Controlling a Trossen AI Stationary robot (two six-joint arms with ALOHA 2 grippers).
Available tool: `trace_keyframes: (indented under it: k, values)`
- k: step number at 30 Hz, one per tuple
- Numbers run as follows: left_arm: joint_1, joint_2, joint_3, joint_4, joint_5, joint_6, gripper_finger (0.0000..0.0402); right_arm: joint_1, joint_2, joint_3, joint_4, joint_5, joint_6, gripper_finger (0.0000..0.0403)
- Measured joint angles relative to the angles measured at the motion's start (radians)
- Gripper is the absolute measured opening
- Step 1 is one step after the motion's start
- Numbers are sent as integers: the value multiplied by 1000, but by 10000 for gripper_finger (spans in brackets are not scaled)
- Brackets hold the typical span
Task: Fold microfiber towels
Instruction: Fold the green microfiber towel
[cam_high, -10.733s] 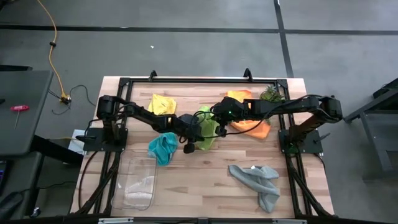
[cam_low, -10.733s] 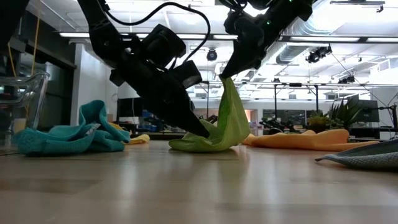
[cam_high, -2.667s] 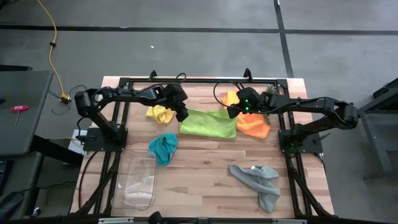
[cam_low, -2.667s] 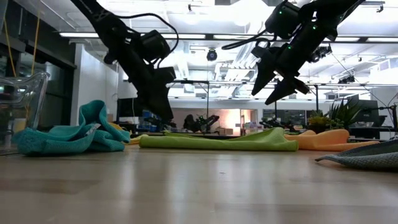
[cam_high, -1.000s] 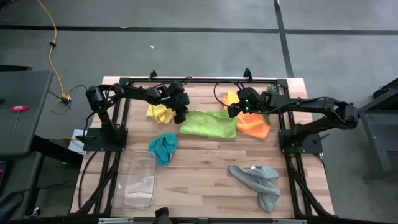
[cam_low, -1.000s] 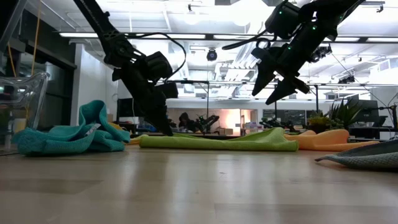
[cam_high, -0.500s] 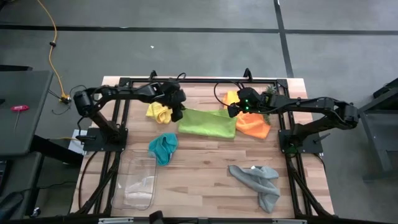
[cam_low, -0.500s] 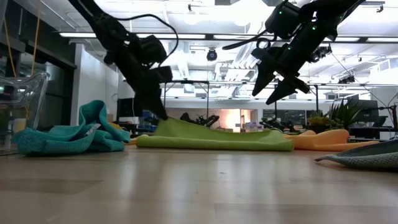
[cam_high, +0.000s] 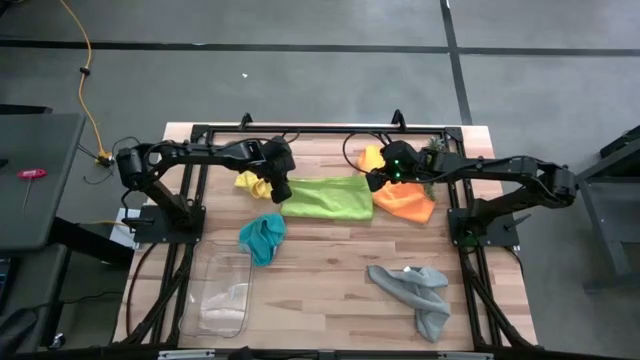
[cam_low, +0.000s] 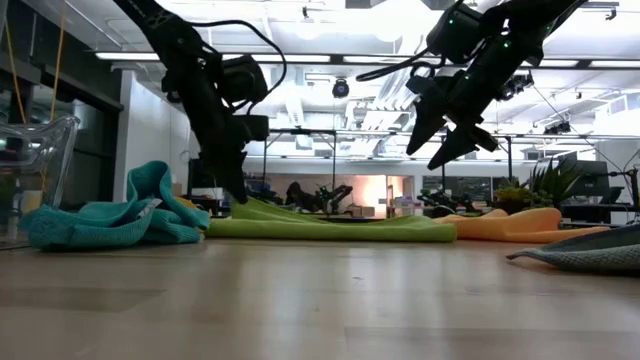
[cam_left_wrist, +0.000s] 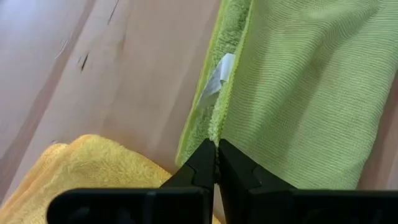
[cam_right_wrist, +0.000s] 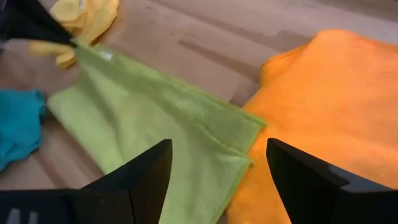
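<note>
Between the pinched-tight fingers of the left gripper (cam_left_wrist: 216, 163), the green towel (cam_high: 320, 196) is lifted slightly at one corner, likely light, floppy, best held at its edges.

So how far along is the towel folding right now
The green towel looks folded in half. In hand: the lime green towel lies flat mid-table, and the left tool is shut on its edge beside the yellow towel, lifting that corner. The right tool hangs open above the orange towel. Left: the yellow, orange, teal towel and grey towel all lie crumpled or loose.
</note>
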Motion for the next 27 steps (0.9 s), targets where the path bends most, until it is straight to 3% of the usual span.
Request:
trace_keyframes:
  k: [6,13,21,27]
  values:
    - [8,5,0,-1,-8,-9,1,1,97,1,5,-97,-182,254]
    - [7,5,0,-2,-4,-9,0,-15,239,1,1,-91,-398,252]
    - [7,5,0,-2,-1,-16,0,-17,256,0,5,9,-631,207]
    - [7,5,0,-2,-1,-17,0,-17,286,0,10,-17,-769,177]
